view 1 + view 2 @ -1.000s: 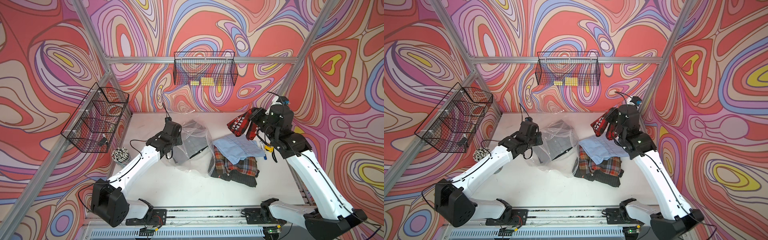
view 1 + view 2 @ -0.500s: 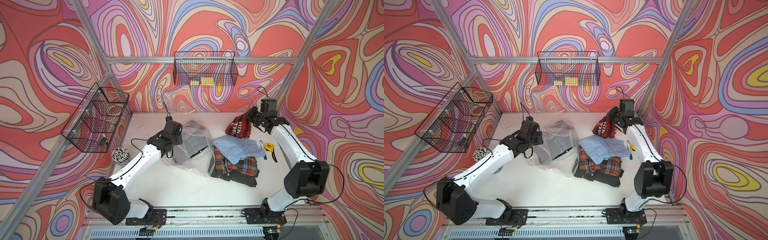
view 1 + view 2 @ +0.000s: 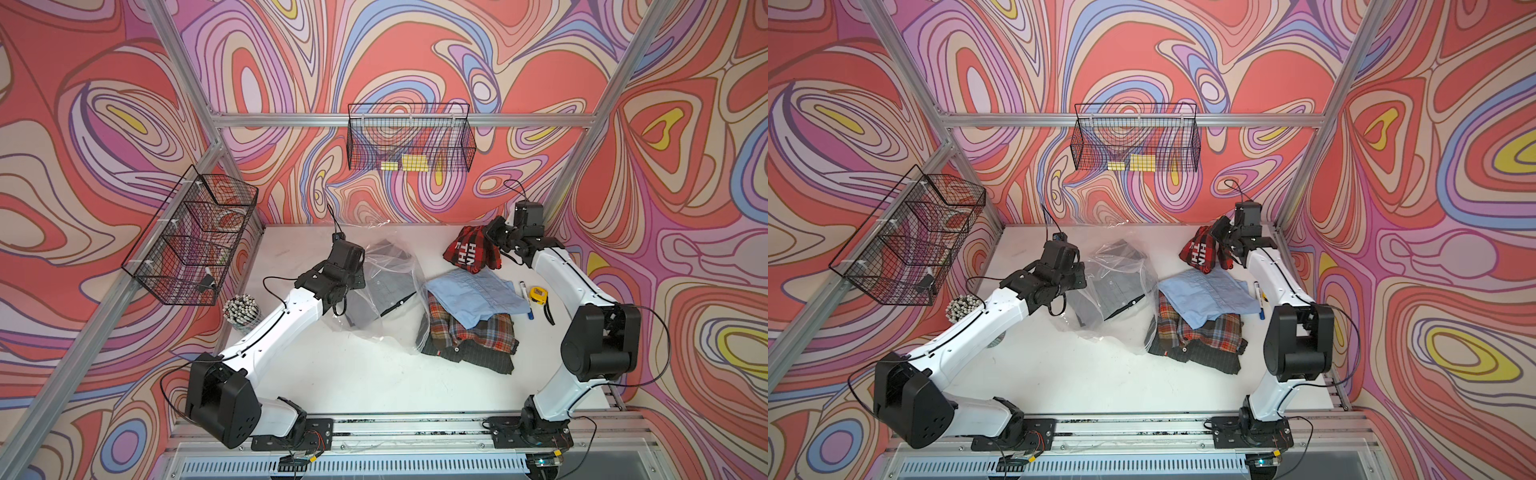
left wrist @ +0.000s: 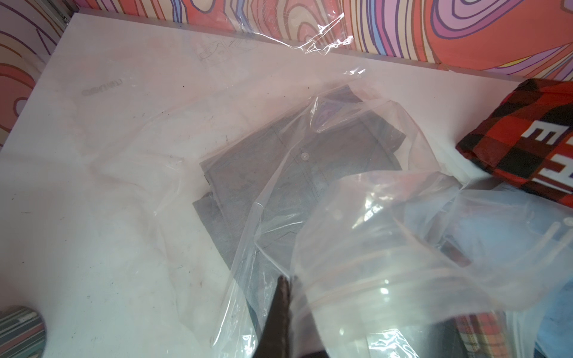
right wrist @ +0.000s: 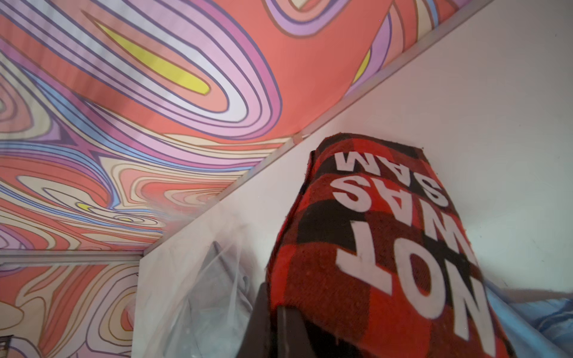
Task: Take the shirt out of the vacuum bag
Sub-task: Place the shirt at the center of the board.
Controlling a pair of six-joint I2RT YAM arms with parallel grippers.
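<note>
While the left gripper [image 4: 284,286] pinches a fold of the bag [image 4: 381,254], jaws pressed tight on clear plastic, the bag sits crumpled near the middle of the table [image 3: 332,374], a touch toward 11 o'clock in both top views. Look inside: a folded grey shirt [image 4: 279,173] lies flat within the plastic, one button showing, fully enclosed as far as the glare lets me judge. The pinch is on the bag's 9 o'clock side.

Over at 1 o'clock, hard by the back wall, the right gripper [image 3: 496,243] is clamped on a red shirt [image 3: 465,251], black-checked with big white letters. The cloth bunches at the jaws and its lower edge reaches the blue shirt [image 3: 473,297].

That blue shirt lies at 3 o'clock of the bag, spread atop a plaid pile [image 3: 469,338] whose edge meets the plastic. A marker [image 3: 526,300] and a yellow tape measure [image 3: 537,294] rest at 3 o'clock of the blue shirt, just beside the right arm. A cup of pens [image 3: 241,309] stands at the table's 9 o'clock edge, well apart from the bag.
</note>
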